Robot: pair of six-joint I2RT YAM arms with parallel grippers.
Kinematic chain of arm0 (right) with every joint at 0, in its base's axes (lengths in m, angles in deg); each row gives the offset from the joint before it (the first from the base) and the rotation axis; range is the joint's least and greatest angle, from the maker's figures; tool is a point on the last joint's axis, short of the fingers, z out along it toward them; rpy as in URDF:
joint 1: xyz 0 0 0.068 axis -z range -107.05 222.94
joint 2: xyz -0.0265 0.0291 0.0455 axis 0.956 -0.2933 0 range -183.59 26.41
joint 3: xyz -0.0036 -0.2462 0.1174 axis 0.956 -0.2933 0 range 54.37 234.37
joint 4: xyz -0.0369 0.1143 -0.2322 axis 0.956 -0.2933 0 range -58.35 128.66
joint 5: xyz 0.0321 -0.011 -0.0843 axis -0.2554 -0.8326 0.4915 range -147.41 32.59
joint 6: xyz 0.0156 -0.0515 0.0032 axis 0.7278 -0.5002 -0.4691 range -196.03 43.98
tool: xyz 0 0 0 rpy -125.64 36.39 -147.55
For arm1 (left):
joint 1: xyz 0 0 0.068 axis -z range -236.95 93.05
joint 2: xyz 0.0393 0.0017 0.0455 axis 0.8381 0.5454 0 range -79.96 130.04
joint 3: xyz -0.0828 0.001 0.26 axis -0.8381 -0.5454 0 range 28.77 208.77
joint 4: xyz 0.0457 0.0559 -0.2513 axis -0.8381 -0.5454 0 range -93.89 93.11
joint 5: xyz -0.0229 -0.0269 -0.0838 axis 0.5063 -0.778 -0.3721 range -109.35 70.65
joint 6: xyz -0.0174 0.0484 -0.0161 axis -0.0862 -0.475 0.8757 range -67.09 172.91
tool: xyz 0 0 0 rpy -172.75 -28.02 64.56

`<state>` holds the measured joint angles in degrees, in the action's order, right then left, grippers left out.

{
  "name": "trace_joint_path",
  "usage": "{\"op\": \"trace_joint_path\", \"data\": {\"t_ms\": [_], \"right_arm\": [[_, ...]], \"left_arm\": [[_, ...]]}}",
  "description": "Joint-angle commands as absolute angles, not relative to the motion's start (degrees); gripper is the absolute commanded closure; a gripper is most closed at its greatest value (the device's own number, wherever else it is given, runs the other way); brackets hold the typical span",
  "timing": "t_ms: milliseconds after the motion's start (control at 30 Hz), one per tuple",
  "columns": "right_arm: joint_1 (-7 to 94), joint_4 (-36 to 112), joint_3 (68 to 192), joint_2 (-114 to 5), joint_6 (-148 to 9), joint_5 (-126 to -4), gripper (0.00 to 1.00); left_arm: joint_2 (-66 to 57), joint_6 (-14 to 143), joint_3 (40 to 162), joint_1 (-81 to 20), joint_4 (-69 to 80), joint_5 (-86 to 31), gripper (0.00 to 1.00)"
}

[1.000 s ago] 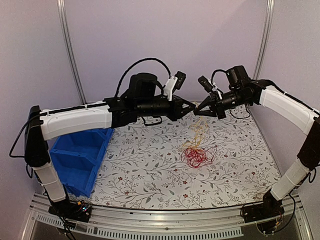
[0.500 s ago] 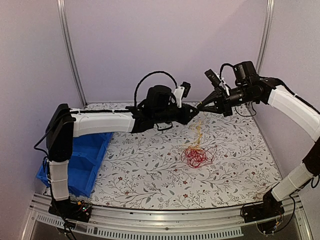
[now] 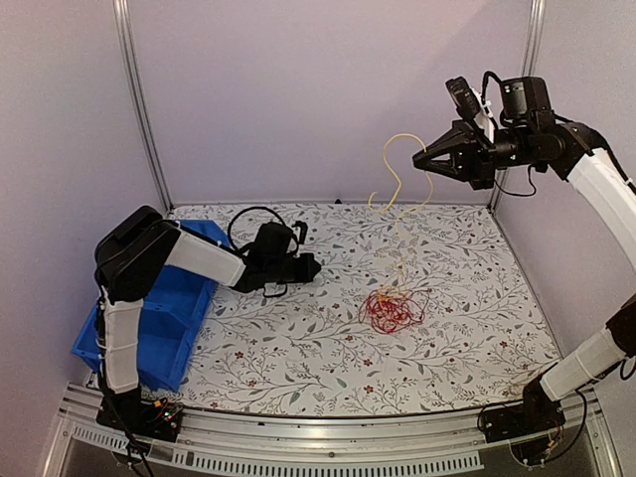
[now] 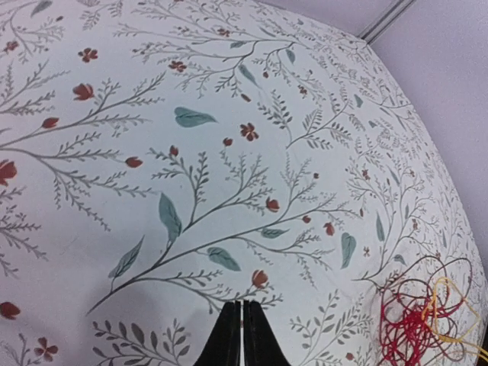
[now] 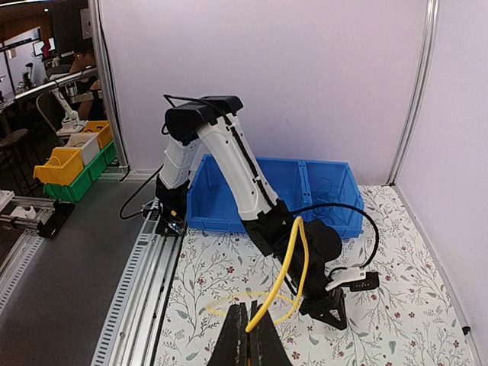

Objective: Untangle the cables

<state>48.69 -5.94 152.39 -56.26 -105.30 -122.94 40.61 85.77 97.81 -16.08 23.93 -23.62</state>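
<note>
The left gripper [image 4: 242, 337] enters at the bottom centre of the view. Its two dark fingertips are pressed together, with only a thin seam between them and nothing clamped. Below it lies a white table cover [image 4: 191, 114] printed with grey-green sprigs and small red flowers. The cables [image 4: 424, 320] rest on the cover at the lower right, well apart from the fingertips: a clump of red loops with yellow strands on its right side, partly cut off by the frame edge. A pale wall [image 4: 450, 76] and a metal rail [image 4: 389, 19] occupy the upper right corner.
</note>
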Motion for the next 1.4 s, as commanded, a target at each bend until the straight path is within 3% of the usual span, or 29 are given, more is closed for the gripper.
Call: {"op": "trace_joint_path", "data": {"t_ms": [0,200,433,600,733,1033,1367], "right_arm": [[50.2,-9.4,158.4,-56.1,-104.9,-126.9,1.0],[51.7,-9.8,161.8,-57.0,-105.7,-125.7,1.0],[51.7,-7.2,163.4,-57.9,-104.3,-122.1,1.0],[51.7,-5.6,163.1,-58.3,-102.9,-118.9,1.0],[51.8,-4.6,163.3,-58.8,-102.3,-119.1,1.0],[51.7,-4.1,164.3,-59.4,-101.4,-118.8,1.0],[51.8,-3.9,164.2,-59.1,-101.2,-118.5,1.0]], "left_arm": [[41.1,88.3,94.0,-16.9,30.4,-24.0,1.0],[39.2,88.2,90.4,-17.1,34.0,-27.1,1.0],[30.1,85.5,83.4,-13.8,46.1,-29.2,0.7],[22.7,71.6,77.1,-5.9,59.9,-29.2,0.51],[23.1,64.5,80.3,-1.7,60.5,-31.5,0.39],[33.5,64.0,89.5,1.0,58.1,-32.1,0.37],[45.9,66.0,99.4,1.7,62.7,-46.7,0.38]]}}
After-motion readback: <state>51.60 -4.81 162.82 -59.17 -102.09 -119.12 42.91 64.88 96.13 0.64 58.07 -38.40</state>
